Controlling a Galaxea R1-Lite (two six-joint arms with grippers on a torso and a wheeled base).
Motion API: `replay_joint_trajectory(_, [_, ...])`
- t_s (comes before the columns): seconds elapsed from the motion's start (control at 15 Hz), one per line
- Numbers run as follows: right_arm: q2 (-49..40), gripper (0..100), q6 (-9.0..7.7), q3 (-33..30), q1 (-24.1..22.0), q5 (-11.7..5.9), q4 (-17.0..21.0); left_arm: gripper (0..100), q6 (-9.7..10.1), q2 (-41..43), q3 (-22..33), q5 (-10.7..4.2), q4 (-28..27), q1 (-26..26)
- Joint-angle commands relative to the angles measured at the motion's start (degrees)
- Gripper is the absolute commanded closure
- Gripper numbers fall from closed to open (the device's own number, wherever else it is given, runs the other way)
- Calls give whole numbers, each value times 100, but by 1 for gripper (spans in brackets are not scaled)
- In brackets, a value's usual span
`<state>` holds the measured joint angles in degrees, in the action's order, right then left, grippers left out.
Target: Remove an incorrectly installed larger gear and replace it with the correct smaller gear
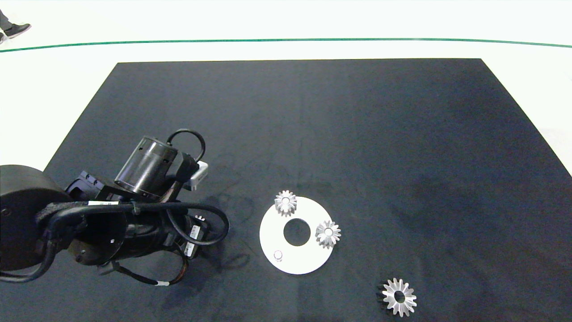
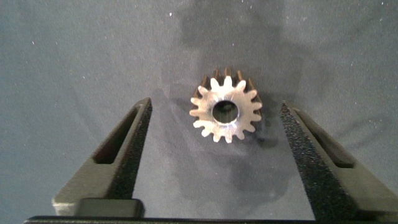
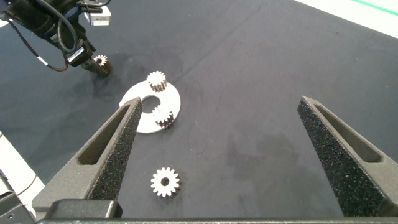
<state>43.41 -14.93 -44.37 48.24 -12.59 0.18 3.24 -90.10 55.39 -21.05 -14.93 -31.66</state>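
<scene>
The smaller gear (image 2: 226, 109) lies flat on the dark mat, in the gap between the fingers of my open left gripper (image 2: 214, 107), which touch nothing. In the head view the left arm (image 1: 147, 201) covers it except for a sliver of the smaller gear (image 1: 199, 218). The larger gear (image 1: 399, 296), star-like with a dark centre hole, lies on the mat near the front right, off the white round plate (image 1: 308, 264). My right gripper (image 3: 221, 102) hangs open and empty high over the mat, with the larger gear (image 3: 165, 182) below it.
On the white plate stand two small gears (image 1: 286, 202) (image 1: 328, 233) and a bare peg (image 1: 278, 255), around a centre hole. A person's shoe (image 1: 17, 29) shows on the floor beyond the mat's far left corner.
</scene>
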Motion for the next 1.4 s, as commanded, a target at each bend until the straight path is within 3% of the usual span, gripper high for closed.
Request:
replay_joint_trajectory(0.07, [36,0,-10,25,1,-6,-1,23,19,124,-81,-13,-1,2])
replay_joint_trajectory(1.4, [36,0,-10,69,1,-6,8,64,36,54,-327,14,439,-77])
